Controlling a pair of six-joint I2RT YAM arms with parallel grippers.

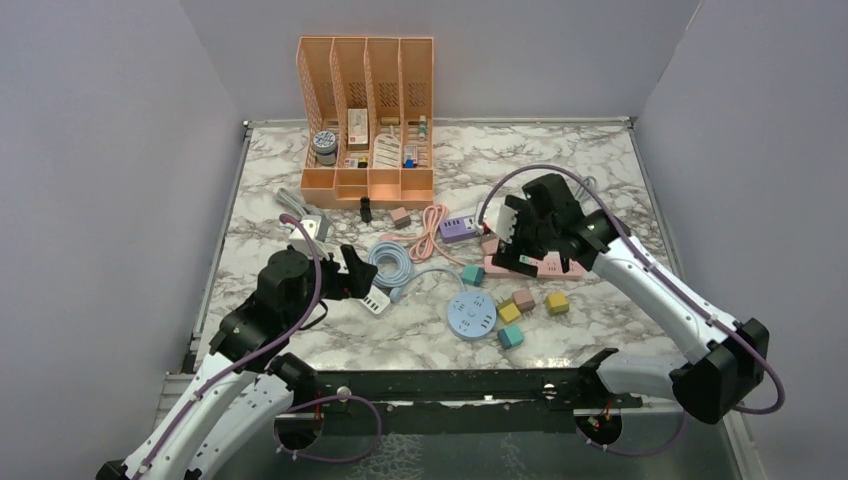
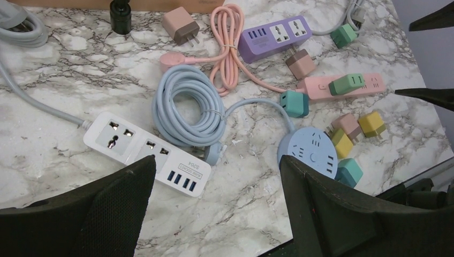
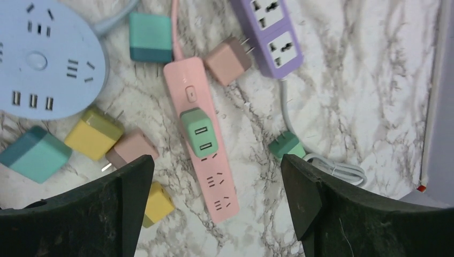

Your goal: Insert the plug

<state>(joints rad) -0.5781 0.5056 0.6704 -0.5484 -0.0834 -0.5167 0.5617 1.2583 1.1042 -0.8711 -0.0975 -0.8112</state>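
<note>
Green plug (image 3: pixel 199 133): seated in the pink power strip (image 3: pixel 214 187), in a socket just beyond the strip's switch, body square to the strip and apparently fully home. The strip lies flat on the marble tabletop (image 1: pixel 600 160).

Right tool (image 3: pixel 215 163): directly above the plug, jaws wide apart, gripping nothing. Left tool (image 2: pixel 218 160): equally wide, empty, poised over the white power strip (image 2: pixel 144 152), well apart from the work.

Assessment: insertion looks complete and the step in hand is the withdrawal. The next move calls for a straight lift of the right tool, with neither finger catching the plug or dragging the strip.

Containers: orange file organiser (image 1: pixel 366 70) at the far edge. Its tall slots hold a round tin (image 1: pixel 324 142) at the left, then small boxes and bottles. Exact contents are too small to identify.
</note>
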